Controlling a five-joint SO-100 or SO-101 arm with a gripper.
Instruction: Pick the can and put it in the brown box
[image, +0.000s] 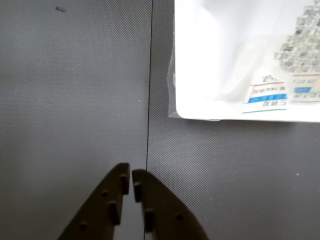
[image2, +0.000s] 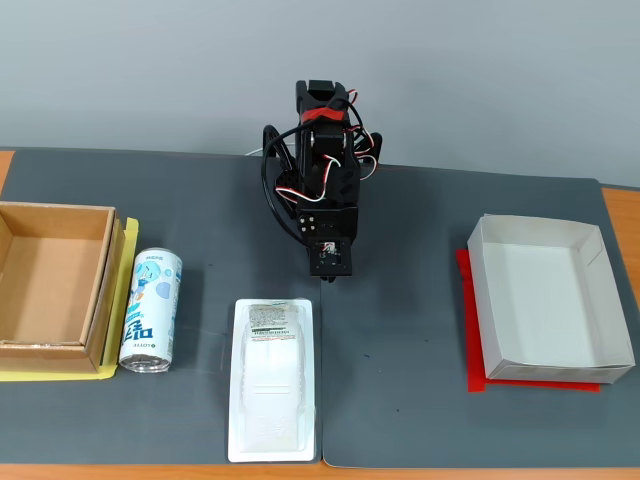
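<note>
The can (image2: 151, 310), white with light-blue graphics, lies on its side on the dark mat at the left of the fixed view, right beside the brown box (image2: 55, 207). The box is open and empty and sits on a yellow sheet. My arm (image2: 325, 190) is folded at the middle back of the mat, well to the right of the can. In the wrist view my gripper (image: 131, 172) points down at bare mat with its fingers together and nothing between them. Neither the can nor the brown box shows in the wrist view.
A flat white plastic tray package (image2: 272, 380) lies in front of the arm and fills the upper right of the wrist view (image: 240, 55). A white paper box (image2: 530, 222) on a red sheet stands at the right. A mat seam (image: 149, 90) runs under the gripper.
</note>
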